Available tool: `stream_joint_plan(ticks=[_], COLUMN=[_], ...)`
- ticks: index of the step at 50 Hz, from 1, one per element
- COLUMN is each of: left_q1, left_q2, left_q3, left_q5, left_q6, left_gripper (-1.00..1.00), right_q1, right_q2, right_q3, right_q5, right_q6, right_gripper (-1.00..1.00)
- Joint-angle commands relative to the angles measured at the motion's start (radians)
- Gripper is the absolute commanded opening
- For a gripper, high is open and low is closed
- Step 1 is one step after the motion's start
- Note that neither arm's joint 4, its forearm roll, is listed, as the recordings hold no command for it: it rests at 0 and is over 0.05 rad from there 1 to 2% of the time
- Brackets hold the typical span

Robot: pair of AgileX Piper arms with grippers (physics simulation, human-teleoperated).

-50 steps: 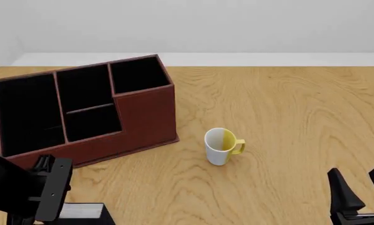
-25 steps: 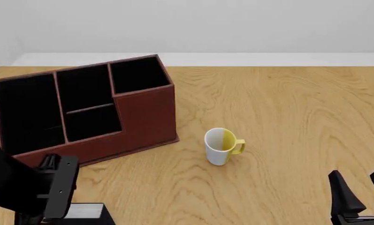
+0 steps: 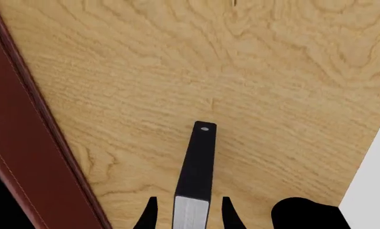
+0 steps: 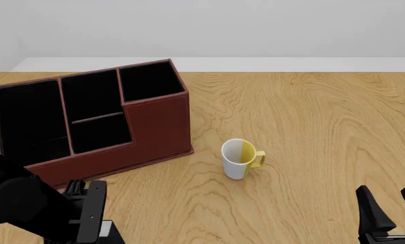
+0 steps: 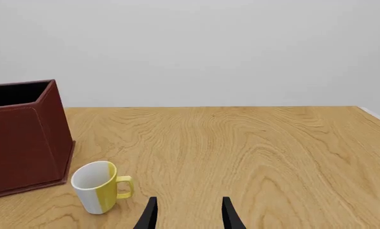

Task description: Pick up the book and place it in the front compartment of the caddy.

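The book (image 3: 196,171) is seen in the left wrist view standing on edge on the wooden table (image 3: 260,71), its thin black profile running straight ahead along the line of the left gripper (image 3: 188,214). Its pale page edge is placed between the two fingertips, which are set to either side of it with narrow gaps visible, so the jaws are judged spread and not yet closed on it; whether a pad already touches the cover cannot be told from this angle. In the front view the book is almost wholly hidden beneath the left arm at the near-left edge of the table, just in front of the caddy (image 4: 155,127). The front compartment (image 4: 100,133) lies beyond and slightly right of the gripper. The left arm is plainly the nearer one. The right gripper (image 5: 188,214) is held apart and empty well to the right, past the white-and-yellow mug (image 4: 239,158).
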Motion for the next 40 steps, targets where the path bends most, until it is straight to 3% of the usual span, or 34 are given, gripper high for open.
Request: stream_joint_plan(ticks=[1, 7, 9, 11, 12, 16, 20, 26, 30, 36, 40], left_q1=[-0.042, -0.059, -0.024, -0.060, -0.094, -0.141, -0.131, -0.229, -0.177, -0.178, -0.079], left_q2=[0.065, 0.065, 0.085, 0.039, 0.020, -0.001, -0.012, -0.075, -0.091, -0.092, -0.085], left_q3=[0.063, 0.093, 0.086, 0.101, 0.099, 0.085, 0.069, 0.020, -0.023, -0.104, -0.134], left_q5=[-0.112, -0.132, -0.114, -0.107, -0.098, -0.068, -0.048, 0.050, 0.098, 0.155, 0.156], left_q6=[-0.051, -0.035, -0.025, -0.011, -0.028, -0.072, -0.061, -0.146, -0.101, -0.118, -0.013], left_gripper=[1.00, 1.00, 1.00, 1.00, -1.00, -1.00, -1.00, -1.00, -1.00, -1.00, -1.00], right_q1=[-0.001, 0.000, -0.001, -0.002, -0.002, 0.001, 0.001, 0.001, 0.003, 0.010, 0.012], right_q2=[0.001, 0.014, 0.016, 0.018, 0.018, 0.020, 0.019, 0.003, 0.003, -0.001, -0.002], right_q3=[0.000, 0.000, 0.000, 0.000, 0.000, 0.000, 0.000, 0.000, 0.000, 0.000, -0.003], right_q5=[0.003, -0.004, -0.005, -0.006, -0.007, -0.008, -0.008, 0.002, 0.002, -0.002, -0.008], right_q6=[-0.002, -0.004, -0.003, -0.004, -0.005, -0.007, -0.006, 0.000, 0.007, 0.015, 0.021], right_gripper=[1.00, 1.00, 1.00, 1.00, 1.00, 1.00, 1.00, 1.00, 1.00, 1.00, 1.00])
